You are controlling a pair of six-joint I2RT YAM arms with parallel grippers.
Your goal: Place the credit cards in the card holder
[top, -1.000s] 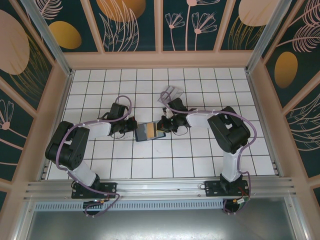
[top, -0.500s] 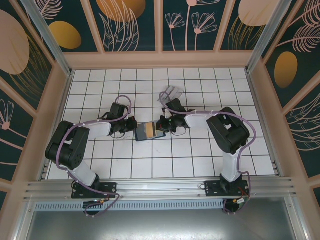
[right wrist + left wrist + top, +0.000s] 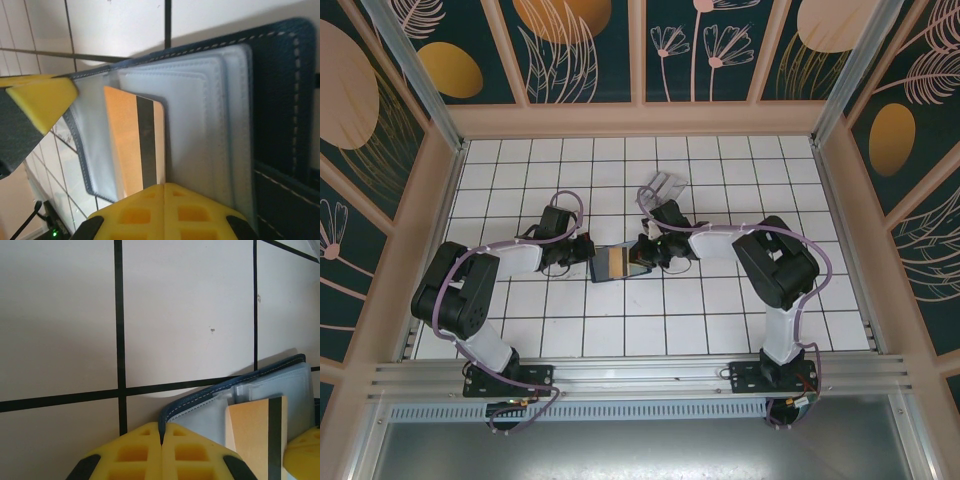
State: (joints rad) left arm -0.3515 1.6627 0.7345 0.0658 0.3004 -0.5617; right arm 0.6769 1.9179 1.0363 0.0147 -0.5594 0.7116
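A dark blue folding wallet (image 3: 632, 268) lies open on the white tiles between my two grippers, and a tan-gold credit card (image 3: 614, 262) with a dark stripe sticks out of its clear sleeves. My left gripper (image 3: 588, 252) is shut on the wallet's stitched left edge (image 3: 200, 397), pinched between the yellow fingertips (image 3: 161, 432). My right gripper (image 3: 164, 189) is shut on the near edge of the credit card (image 3: 131, 145), over the wallet's sleeves (image 3: 200, 115). The clear card holder (image 3: 663, 186) stands apart, behind the right gripper (image 3: 642, 252).
The tiled floor is fenced by wooden walls (image 3: 640, 120) on three sides, with an aluminium rail (image 3: 640, 375) along the near edge. The left gripper's yellow finger (image 3: 42, 100) shows at the wallet's far side in the right wrist view.
The right arm has shifted slightly to the left, closer over the wallet. The left arm and the wallet have stayed put.
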